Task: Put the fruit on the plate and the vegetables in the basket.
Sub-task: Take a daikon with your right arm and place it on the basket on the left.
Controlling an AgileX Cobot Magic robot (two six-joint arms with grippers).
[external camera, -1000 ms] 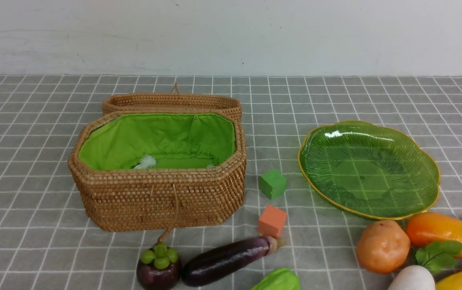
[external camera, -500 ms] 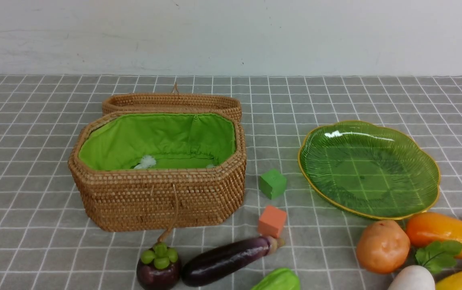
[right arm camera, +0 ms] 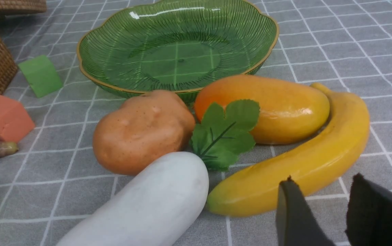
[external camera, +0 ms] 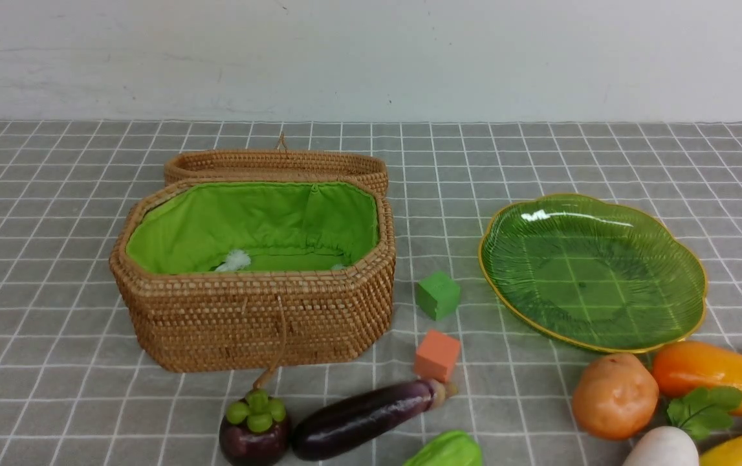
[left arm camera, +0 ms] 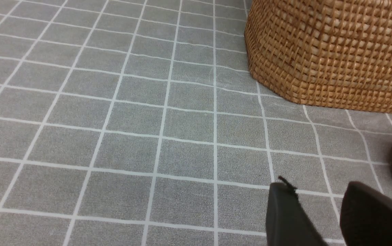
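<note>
The left gripper [left arm camera: 315,191] and right gripper [right arm camera: 322,184] are hovering with narrow gaps, gripping nothing. One basket [external camera: 254,317] is standing open; one plate [external camera: 594,272] is sitting right of it. On the cloth [external camera: 54,259] are lying three fruits: banana [right arm camera: 319,160], mango [right arm camera: 267,106], mangosteen [external camera: 254,430]; four vegetables: radish [right arm camera: 148,205], eggplant [external camera: 361,417], potato [right arm camera: 141,131], green vegetable [external camera: 448,451]; and two cubes: green cube [external camera: 438,294], orange cube [external camera: 437,355].

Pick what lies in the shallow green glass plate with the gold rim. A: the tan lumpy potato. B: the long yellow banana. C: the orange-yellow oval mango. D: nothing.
D: the green glass plate shows only the grey checked cloth through its glass; the yellow banana, orange-yellow mango and tan potato lie beside it on that cloth.
</note>
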